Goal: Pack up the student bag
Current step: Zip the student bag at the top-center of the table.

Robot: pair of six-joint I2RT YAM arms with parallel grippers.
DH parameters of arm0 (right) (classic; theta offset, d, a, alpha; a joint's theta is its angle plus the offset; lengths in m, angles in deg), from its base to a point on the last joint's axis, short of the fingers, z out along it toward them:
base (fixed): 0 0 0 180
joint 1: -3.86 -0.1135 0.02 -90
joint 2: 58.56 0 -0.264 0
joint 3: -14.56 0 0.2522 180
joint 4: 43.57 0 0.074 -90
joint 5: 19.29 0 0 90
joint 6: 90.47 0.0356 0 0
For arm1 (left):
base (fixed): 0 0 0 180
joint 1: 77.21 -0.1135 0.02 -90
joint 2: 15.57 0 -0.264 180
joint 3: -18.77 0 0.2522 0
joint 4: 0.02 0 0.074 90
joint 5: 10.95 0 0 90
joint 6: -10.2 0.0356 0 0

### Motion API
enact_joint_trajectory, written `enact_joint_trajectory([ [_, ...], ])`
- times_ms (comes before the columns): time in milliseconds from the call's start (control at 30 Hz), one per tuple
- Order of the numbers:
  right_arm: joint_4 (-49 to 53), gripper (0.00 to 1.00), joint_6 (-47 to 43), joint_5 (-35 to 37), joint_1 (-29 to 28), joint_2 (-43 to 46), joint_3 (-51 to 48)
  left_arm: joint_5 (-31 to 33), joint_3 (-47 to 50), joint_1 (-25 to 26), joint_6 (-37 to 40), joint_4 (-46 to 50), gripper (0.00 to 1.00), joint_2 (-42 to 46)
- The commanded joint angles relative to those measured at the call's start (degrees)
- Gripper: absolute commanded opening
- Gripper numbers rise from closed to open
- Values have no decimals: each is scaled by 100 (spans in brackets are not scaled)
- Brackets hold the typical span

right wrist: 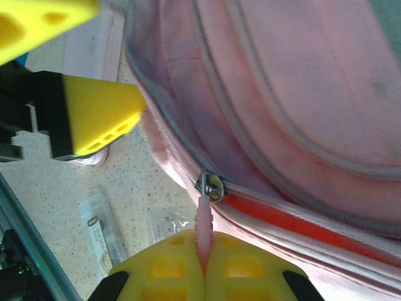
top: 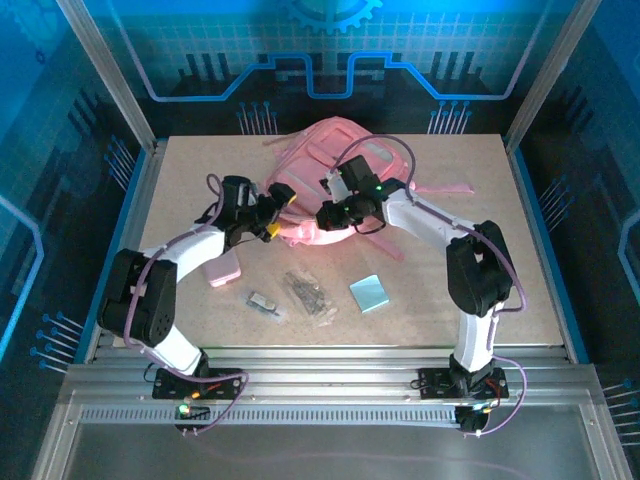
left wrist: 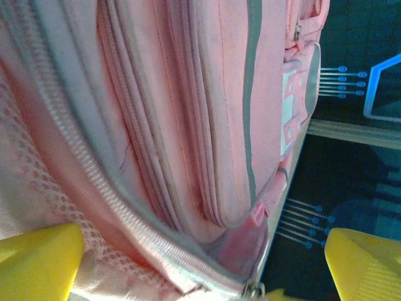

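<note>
1. The student bag (top: 340, 160), a soft pink backpack, lies on the table (top: 480, 290) toward 12 o'clock from the table's middle. A thin pink strap (top: 445, 187) trails off at the bag's 3 o'clock.
2. The right gripper (top: 327, 216) is at the bag's 6 o'clock edge. In the right wrist view its yellow fingers (right wrist: 169, 266) are pressed together on the pink zip pull (right wrist: 203, 219). The pull hangs from a metal slider (right wrist: 210, 185) on the bag's zip.
3. The left gripper (top: 270, 226) stands at the bag's 8 o'clock, just beside the right one, with its jaws wide apart and nothing between them. In the left wrist view its yellow fingertips (left wrist: 37, 260) sit at the two lower corners, with the bag's mesh, zip teeth and piped pockets close ahead.
4. Loose on the table, from 7 to 5 o'clock of the bag, lie four things:
   - a pink case (top: 223, 268);
   - a small clear packet (top: 265, 302);
   - a clear pouch (top: 308, 295) of dark items;
   - a pale blue pad (top: 370, 293).
</note>
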Motion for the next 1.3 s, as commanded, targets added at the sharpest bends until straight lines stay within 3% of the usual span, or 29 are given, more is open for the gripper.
enact_joint_trajectory([
  [0, -308, 0, 56, -451, -116, 85, 243, 292, -13, 248, -836, -804, 99, -346],
  [67, -343, 0, 83, -524, -155, 212, 54, 394, -137, 289, -848, -865, 94, -588],
  [133, -345, 0, 76, -487, -183, 424, -252, 450, -155, 282, -817, -1040, 79, -796],
  [200, -197, 0, -13, -263, -183, 675, -598, 512, -128, 282, -717, -1168, 50, -950],
  [300, 51, 0, -227, 38, -103, 1028, -1135, 400, -222, 268, -438, -1021, 17, -1123],
  [367, 187, 0, -313, 147, 27, 1194, -1453, 265, -362, 259, -237, -804, 0, -1225],
  [733, 1078, 0, -842, 1866, 1240, 1398, -2141, 442, -424, 6, 479, 5, 0, -687],
  [1000, 1124, 0, -988, 3016, 1922, 746, -1423, 339, -362, -37, 555, 98, 0, -595],
  [1267, 1333, 0, -935, 4321, 2059, 80, -517, 373, -269, -51, 668, 183, 0, -487],
])
